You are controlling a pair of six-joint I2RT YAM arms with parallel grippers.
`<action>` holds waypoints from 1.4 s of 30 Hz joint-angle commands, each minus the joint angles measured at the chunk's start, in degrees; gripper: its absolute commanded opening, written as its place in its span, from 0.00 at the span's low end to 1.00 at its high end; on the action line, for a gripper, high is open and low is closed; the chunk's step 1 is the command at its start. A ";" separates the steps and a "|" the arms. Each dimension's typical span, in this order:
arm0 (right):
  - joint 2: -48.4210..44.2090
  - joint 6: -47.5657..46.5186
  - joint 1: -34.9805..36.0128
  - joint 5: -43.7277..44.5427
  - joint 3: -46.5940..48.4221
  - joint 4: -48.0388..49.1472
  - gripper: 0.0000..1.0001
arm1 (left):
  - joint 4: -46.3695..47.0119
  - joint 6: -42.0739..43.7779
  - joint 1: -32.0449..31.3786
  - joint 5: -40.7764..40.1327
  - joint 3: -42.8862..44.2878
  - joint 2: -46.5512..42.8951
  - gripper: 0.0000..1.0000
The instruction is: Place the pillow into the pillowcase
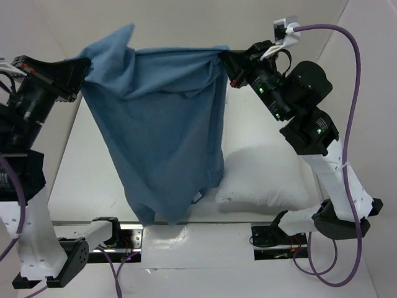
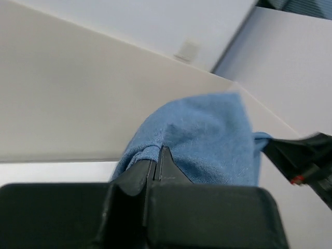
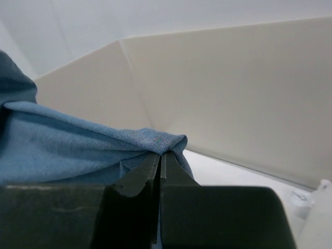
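Blue pillowcase (image 1: 161,130) hung in the air, pinched at its top corners by the closed left gripper (image 1: 85,69) and right gripper (image 1: 228,61); the pillow (image 1: 263,180) lay outside it on the table (image 1: 254,118), not yet inserted.

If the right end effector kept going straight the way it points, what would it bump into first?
The blue pillowcase it pinches: the right end effector would push into that cloth. Beyond, probably the pale wall, though depth is unclear.
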 commanded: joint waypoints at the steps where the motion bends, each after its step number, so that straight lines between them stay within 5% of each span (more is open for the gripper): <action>1: 4.13 -3.07 -0.96 6.17 1.29 3.90 0.00 | 2.13 1.22 0.86 -10.50 -5.63 2.95 0.00; 11: 31.63 -1.33 -9.84 -12.80 -0.48 17.97 0.00 | 5.81 2.20 1.39 -30.81 -23.57 19.03 0.00; 12: 35.57 -0.45 -10.36 -14.29 3.27 15.97 0.05 | 5.82 3.07 2.00 -30.82 -23.57 20.70 0.26; 13: 44.05 -0.44 -11.07 -16.14 13.75 12.64 0.22 | 5.82 3.60 2.00 -29.78 -22.79 22.63 0.51; 14: 47.88 -0.44 -11.07 -16.94 19.60 4.78 0.74 | 4.69 5.17 2.61 -26.37 -21.74 26.48 0.70; 16: 53.95 -0.44 -11.07 -16.95 30.15 -2.22 0.94 | -1.81 5.88 2.62 -24.24 -16.66 29.84 0.89; 18: 51.71 -1.40 -10.46 -15.37 26.37 -3.75 1.00 | -4.28 6.59 2.62 -23.09 -16.63 30.82 0.89; 26: 22.47 4.39 -9.93 -10.71 -21.14 0.66 0.94 | -4.91 3.60 2.62 -19.75 -42.16 23.01 0.84; 29: 16.05 7.55 -8.01 -5.01 -28.75 -3.90 0.91 | -2.97 1.42 2.62 -18.08 -50.87 22.21 0.84; 33: 9.36 12.82 -6.33 -0.35 -40.51 -9.34 0.76 | 1.24 -1.32 2.62 -15.71 -58.72 24.31 0.82; 34: 8.38 15.44 -6.33 1.40 -42.11 -11.02 0.64 | 2.12 -2.71 2.62 -15.70 -59.86 25.54 0.82; 39: 4.60 20.30 -6.06 6.60 -50.64 -19.10 0.36 | 7.56 -4.48 2.62 -12.55 -63.82 30.45 0.74; 42: 3.45 22.75 -10.35 15.37 -51.27 -27.89 0.22 | 8.10 -5.10 2.62 -10.43 -63.31 33.53 0.43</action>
